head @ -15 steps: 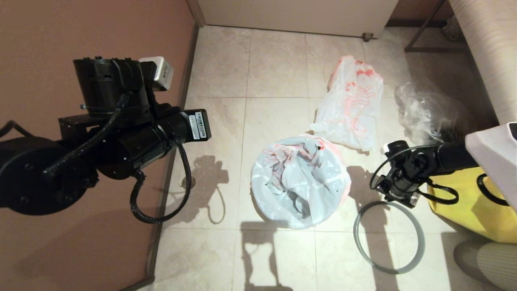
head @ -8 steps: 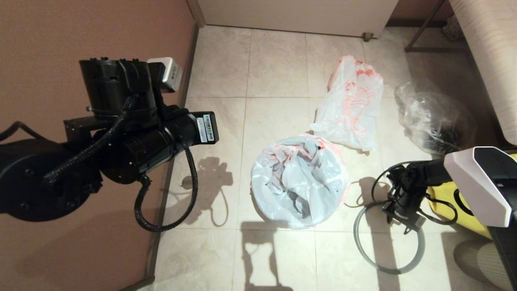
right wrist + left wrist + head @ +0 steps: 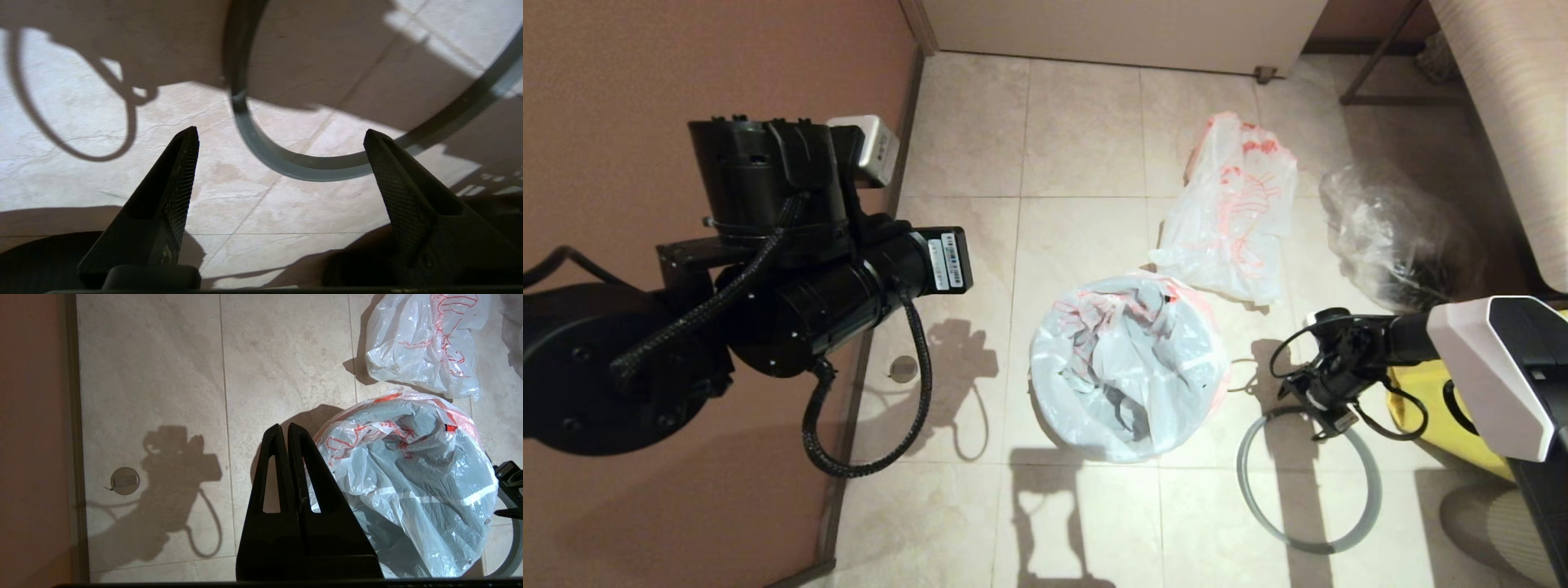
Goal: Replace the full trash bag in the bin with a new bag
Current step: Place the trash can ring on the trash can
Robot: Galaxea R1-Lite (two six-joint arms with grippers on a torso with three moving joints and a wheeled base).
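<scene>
While the left gripper [image 3: 287, 428] hangs high on the left of the scene with its jaws pressed together and empty, the right gripper [image 3: 282, 141] sits low over the floor [image 3: 1078, 147] on the right, jaws spread wide and holding nothing. Its tips point down at the far arc of the grey ring [image 3: 1308, 480], which lies flat on the tiles just right of the bin [image 3: 1129, 377]; in the right wrist view the ring [image 3: 286, 165] curves between the two open fingers [image 3: 182, 171] without touching either.

At the middle of the floor stands the bin, its grey wall hidden by the new bag [image 3: 1119, 367], which is draped over the mouth and rumpled down inside, red print showing along the far edge. In the left wrist view the same bag [image 3: 408, 486] fills the bin just beside the closed fingers.

Farther off, touching the bin's far-right side, lies the full bag [image 3: 1233, 220], white with red-orange line drawing. Right of it rests a clear bag [image 3: 1396, 237] with dark contents. A yellow bag [image 3: 1454, 416] sits near the right arm, partly behind it.
</scene>
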